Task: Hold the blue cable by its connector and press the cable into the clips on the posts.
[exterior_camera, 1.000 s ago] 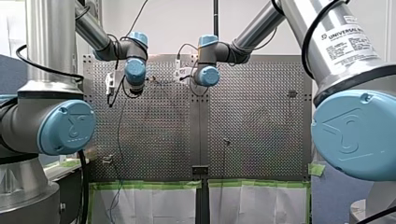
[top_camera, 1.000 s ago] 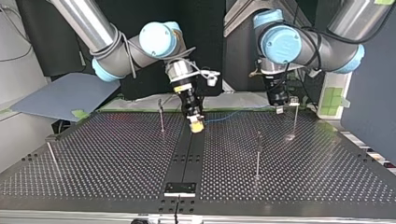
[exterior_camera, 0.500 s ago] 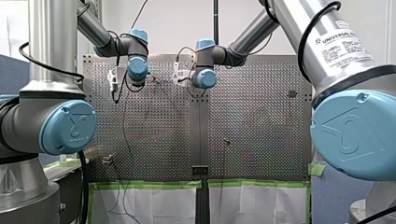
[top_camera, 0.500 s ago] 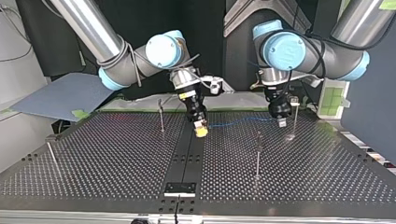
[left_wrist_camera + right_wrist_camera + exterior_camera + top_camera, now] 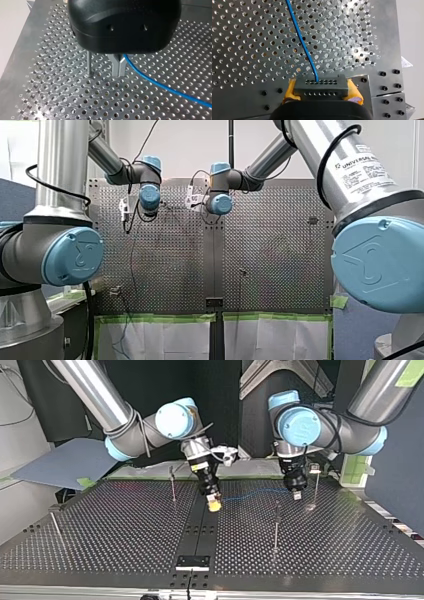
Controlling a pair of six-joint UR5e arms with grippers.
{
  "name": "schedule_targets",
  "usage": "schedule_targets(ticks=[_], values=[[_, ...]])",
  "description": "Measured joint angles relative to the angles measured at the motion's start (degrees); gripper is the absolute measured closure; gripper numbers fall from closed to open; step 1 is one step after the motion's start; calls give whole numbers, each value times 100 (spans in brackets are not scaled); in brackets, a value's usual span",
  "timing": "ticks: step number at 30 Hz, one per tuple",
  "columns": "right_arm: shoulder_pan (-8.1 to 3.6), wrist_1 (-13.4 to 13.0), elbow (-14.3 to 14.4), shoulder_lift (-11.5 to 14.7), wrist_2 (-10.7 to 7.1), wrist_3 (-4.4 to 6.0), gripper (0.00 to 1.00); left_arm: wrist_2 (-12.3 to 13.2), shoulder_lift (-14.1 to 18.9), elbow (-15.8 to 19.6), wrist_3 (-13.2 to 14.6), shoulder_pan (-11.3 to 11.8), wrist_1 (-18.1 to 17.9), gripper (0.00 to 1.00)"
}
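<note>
r hand [image 5: 322,93] tight round grey connector [image 5: 321,85], l hand [image 5: 119,68] tight on blue cable [image 5: 160,83] by post [image 5: 89,63]

Robotics lab: perforated table [image 5: 125,535], UR arms [image 5: 70,255] (green tape [image 5: 155,318] at edge).

A perforated metal table [image 5: 125,525] carries several thin upright posts [image 5: 275,527]
</note>
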State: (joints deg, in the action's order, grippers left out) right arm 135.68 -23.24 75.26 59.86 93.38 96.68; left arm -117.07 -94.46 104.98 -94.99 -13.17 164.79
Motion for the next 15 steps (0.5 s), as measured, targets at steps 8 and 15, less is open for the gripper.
schedule_targets(ticks=[8, 15], values=[[-80, 3, -32, -43, -15, 27, 100, 31, -46, -152, -77, 43, -11, 100], [-40, 94, -223, -207, -101, 15, 100, 40, -131, -238, -97, 97, 26, 100]])
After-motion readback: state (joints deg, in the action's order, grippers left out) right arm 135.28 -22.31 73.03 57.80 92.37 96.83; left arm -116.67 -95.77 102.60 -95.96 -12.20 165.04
